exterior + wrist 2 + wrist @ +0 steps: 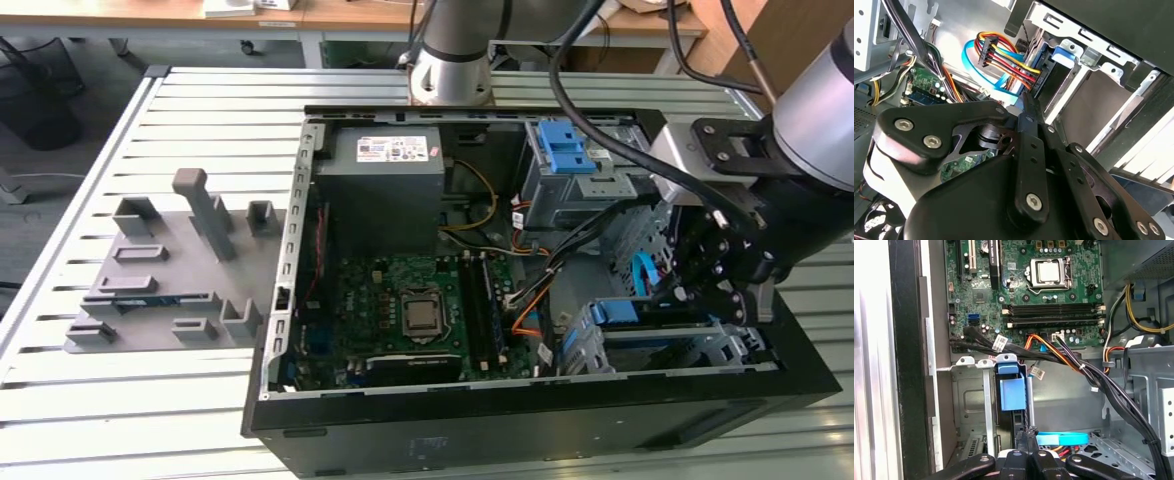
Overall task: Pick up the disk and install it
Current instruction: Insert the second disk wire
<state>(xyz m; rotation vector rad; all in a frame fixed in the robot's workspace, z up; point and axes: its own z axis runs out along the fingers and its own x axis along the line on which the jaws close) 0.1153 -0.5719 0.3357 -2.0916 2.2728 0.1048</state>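
The disk (621, 313) stands on edge in the metal drive cage (667, 345) at the case's front corner, on the exterior view's right. Its blue carrier frame (1013, 390) faces up between the cage rails, and its dark body (1053, 80) runs down into the bay. A plug with red, yellow and orange wires (1004, 57) meets its end. My gripper (714, 295) hangs just over that end of the disk. The fingertips (1026, 435) are shut together, with nothing between them, right at the disk's edge next to a flat blue cable (1061, 439).
The open case holds a green motherboard (414, 310), a grey power-supply box (387, 190) and an upper cage with a blue latch (574, 155). A thick black cable bundle (1094, 377) crosses beside the bay. A grey fixture block (174, 270) lies on the slatted table (214, 110).
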